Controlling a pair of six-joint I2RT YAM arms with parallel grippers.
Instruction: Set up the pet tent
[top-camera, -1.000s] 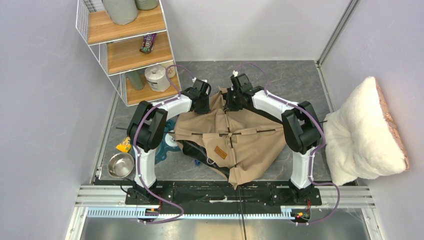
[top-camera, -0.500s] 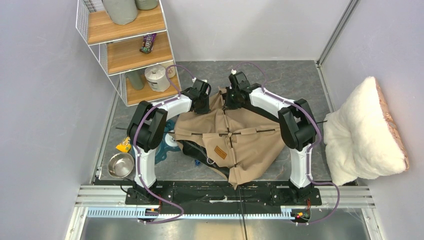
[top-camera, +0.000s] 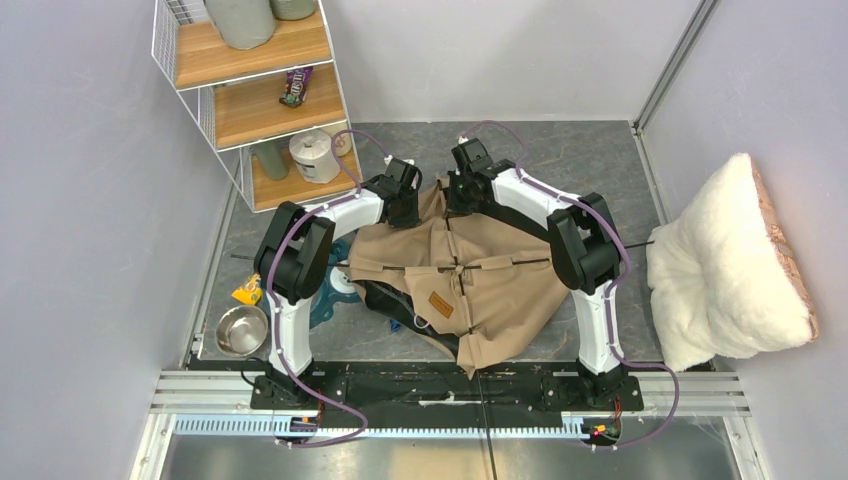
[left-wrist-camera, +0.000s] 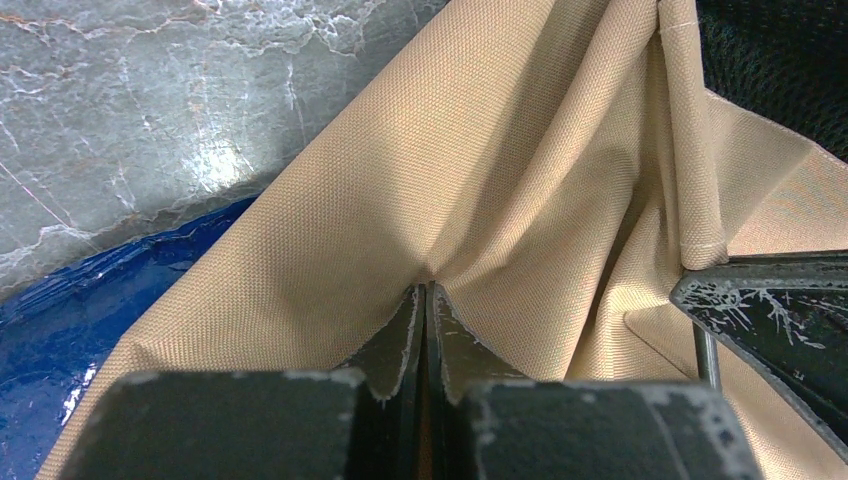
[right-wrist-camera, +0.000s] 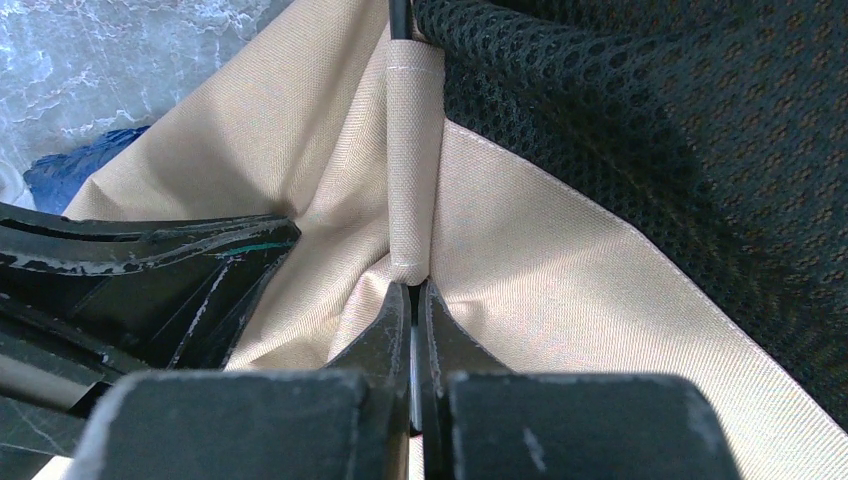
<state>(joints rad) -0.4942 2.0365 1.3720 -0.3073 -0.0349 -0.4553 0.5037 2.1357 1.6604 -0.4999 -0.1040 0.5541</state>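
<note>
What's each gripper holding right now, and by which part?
Both hold the pet tent: left gripper pinches a fold of tan fabric, right gripper grips at the end of a pole sleeve.

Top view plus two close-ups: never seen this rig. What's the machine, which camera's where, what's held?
Two robot arms, the left arm and the right arm, are bolted at the near edge of the table. The top view looks down from above and behind them. Each close-up comes from a wrist camera looking along that arm's fingers. On the table lies a collapsed tan tent, with a white cushion at the right, a steel bowl at the left and a shelf at the far left. The left fingers are shut on a fold of tent cloth. The right fingers are shut on it just below a sewn pole sleeve.
</note>
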